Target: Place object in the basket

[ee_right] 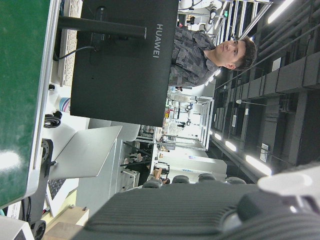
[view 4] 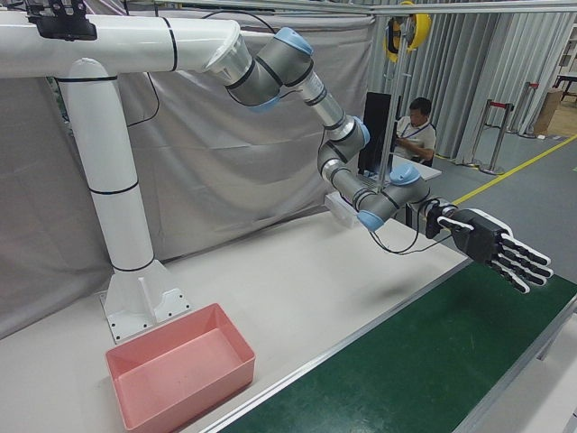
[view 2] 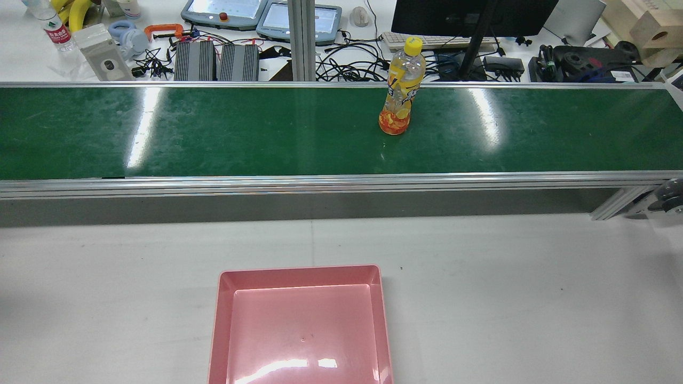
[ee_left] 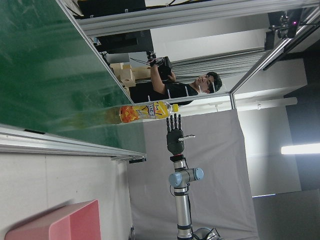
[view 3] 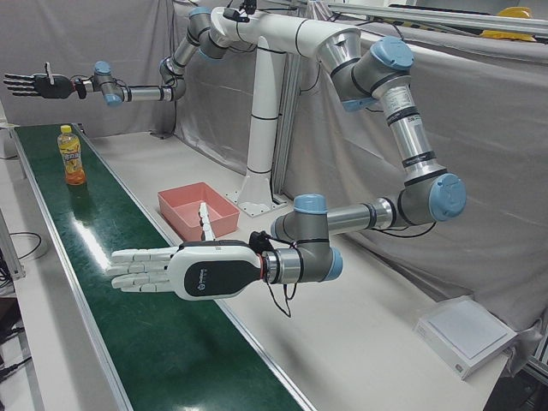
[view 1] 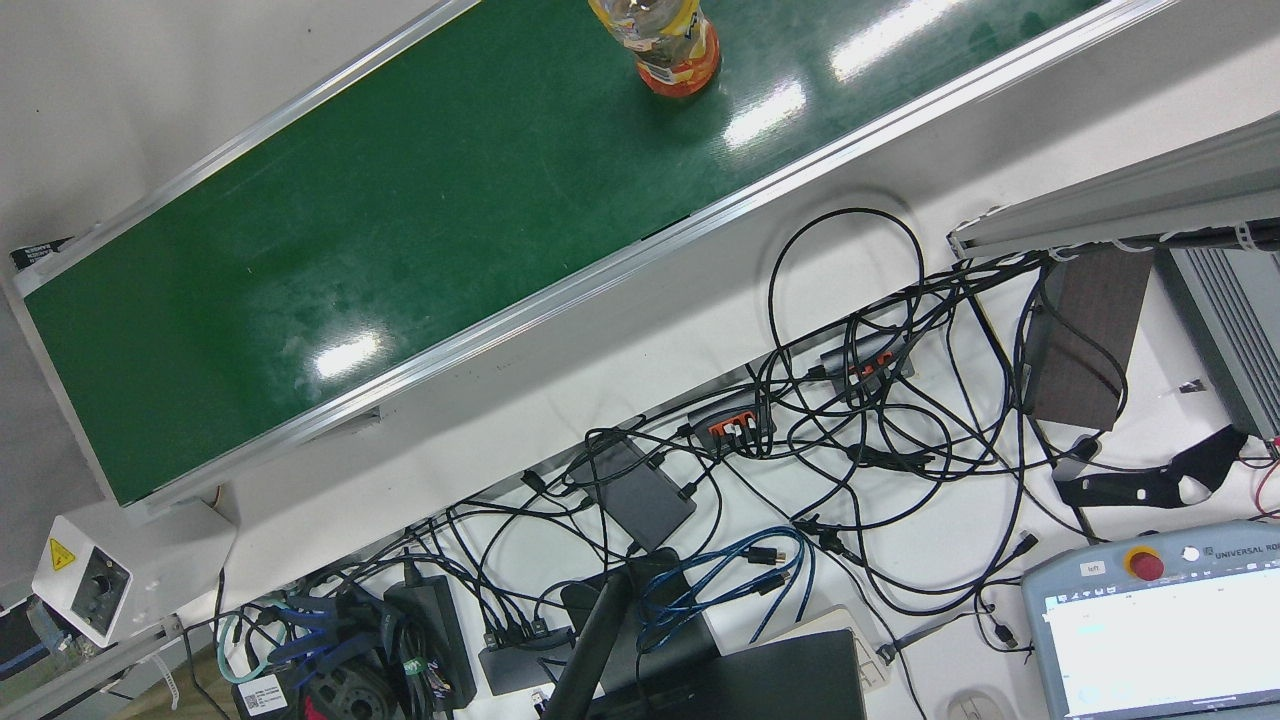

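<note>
A bottle of orange drink with a yellow cap stands upright on the green conveyor belt, right of centre. It also shows in the front view, the left-front view and the left hand view. The pink basket sits empty on the white table before the belt. My left hand is open and flat, held above the belt far from the bottle. My right hand is open, held high beyond the bottle; it also shows in the left-front view.
Behind the belt lie cables, teach pendants, a monitor and a person. The white pedestal stands behind the basket. White table spreads on both sides of the basket.
</note>
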You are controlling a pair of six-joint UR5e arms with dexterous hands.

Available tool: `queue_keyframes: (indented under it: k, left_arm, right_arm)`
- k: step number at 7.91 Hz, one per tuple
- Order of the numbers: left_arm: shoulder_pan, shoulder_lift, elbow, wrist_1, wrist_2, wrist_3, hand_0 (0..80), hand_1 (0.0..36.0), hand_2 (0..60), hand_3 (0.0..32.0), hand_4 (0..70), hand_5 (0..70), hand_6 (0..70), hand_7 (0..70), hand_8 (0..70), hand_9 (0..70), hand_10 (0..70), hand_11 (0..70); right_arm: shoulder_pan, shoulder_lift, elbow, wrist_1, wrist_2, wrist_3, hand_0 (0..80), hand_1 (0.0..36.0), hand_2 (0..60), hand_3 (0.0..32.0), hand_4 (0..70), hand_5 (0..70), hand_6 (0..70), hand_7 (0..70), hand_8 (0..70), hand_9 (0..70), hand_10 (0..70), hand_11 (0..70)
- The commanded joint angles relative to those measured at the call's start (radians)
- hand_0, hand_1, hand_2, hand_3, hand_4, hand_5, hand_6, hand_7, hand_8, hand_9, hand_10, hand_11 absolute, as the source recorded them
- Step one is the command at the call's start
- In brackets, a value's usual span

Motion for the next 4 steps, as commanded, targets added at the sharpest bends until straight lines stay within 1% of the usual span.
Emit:
queue_keyframes:
  k: [1,4]
  left_arm:
    - [0.007,0.006,0.000,0.002,0.002,0.000,46.4,10.0,0.0,0.0,0.5,4.1,0.0,0.0,0.0,0.4,4.7,8.4]
    - [0.005,0.002,0.006,0.035,0.002,0.006,46.7,10.1,0.0,0.0,0.1,3.3,0.0,0.0,0.0,0.0,4.4,7.9]
  right_arm:
    - [0.001,0.000,0.003,0.000,0.000,0.000,0.0,0.0,0.0,0.0,0.0,0.0,0.0,0.0,0.0,0.0,0.0,0.0]
    - [0.001,0.000,0.001,0.000,0.000,0.000,0.0,0.0,0.0,0.0,0.0,0.0,0.0,0.0,0.0,0.0,0.0,0.0]
